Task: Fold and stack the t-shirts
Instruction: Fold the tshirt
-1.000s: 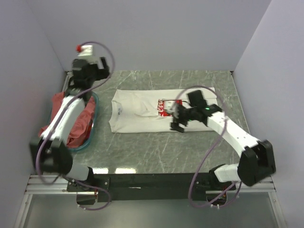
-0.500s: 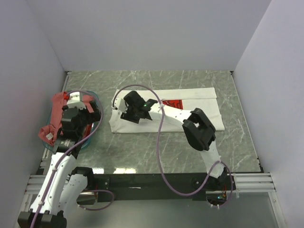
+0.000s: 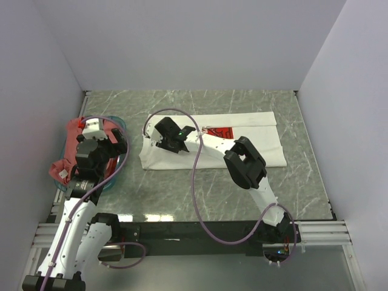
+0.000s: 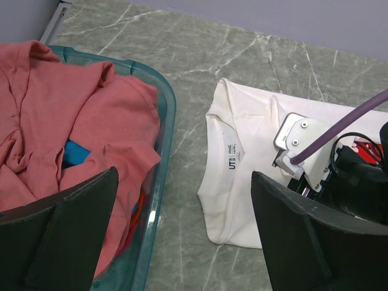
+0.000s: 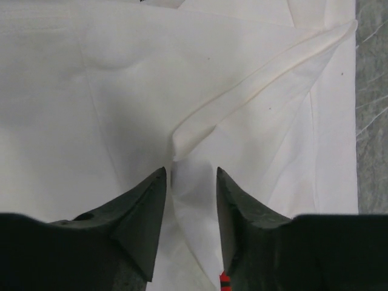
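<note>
Green marble worktop (image 3: 182, 188), pale grey walls (image 3: 182, 42). Right claw (image 5: 191, 176) part-open, straddling a fold of the white tee (image 5: 91, 91). Left claw (image 4: 182, 176) wide open over the basket (image 4: 165, 109) edge.

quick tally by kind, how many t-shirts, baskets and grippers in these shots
t-shirts: 2 (white t-shirt, salmon-red t-shirt)
basket: 1
grippers: 2 (left gripper, right gripper)
total: 5

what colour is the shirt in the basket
The shirt in the basket is salmon red; the left wrist view shows it best.
</note>
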Tool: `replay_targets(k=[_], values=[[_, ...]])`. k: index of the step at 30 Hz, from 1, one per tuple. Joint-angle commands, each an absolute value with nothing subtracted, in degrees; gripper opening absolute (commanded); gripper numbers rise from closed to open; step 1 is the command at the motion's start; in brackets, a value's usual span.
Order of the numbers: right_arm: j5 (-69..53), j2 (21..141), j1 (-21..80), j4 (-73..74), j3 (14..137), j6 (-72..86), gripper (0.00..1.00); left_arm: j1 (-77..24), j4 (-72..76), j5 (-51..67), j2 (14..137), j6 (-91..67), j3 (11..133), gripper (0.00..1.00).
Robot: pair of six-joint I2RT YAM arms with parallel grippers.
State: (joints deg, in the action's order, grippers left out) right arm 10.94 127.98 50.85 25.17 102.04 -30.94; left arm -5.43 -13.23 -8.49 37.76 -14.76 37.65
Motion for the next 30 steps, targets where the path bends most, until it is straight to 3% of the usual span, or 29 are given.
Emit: replay_targets(k=[1,4,11,18,20,23,24,26,30], values=[[11.60,128.93,50.89,25.93,104.24,-30.15,0.44,-5.54,-11.86,-8.53,37.00,-14.94,39.20,0.95],[12.30,128.76,50.63,25.67,103.98,-30.15,0.27,-5.54,-11.78,-8.35,37.18,-14.94,39.20,0.95],[15.11,126.30,46.33,24.26,106.70,-28.30,0.00,-5.54,-11.95,-8.53,37.53,-14.85,39.20,0.95],[16.26,123.67,37.01,23.20,105.74,-26.19,0.01,-5.54,-11.87,-8.44,37.62,-14.77,39.11,0.95],[16.35,123.58,34.20,23.64,105.21,-25.75,0.08,-5.54,-11.78,-8.35,37.71,-14.77,39.20,0.95],[16.52,122.43,31.30,23.64,103.36,-24.61,0.33,-5.54,-11.87,-8.35,37.97,-14.77,39.20,0.95],[15.83,121.47,30.85,23.90,103.10,-23.91,0.58,-5.54,-11.87,-8.26,38.06,-14.77,39.20,0.95],[10.39,119.63,29.80,24.61,100.91,-23.65,0.84,-5.54,-11.87,-8.26,38.06,-14.77,39.20,0.95],[3.18,114.36,29.01,25.13,97.03,-22.07,0.88,-5.54,-11.87,-8.35,38.41,-14.77,39.20,0.95]])
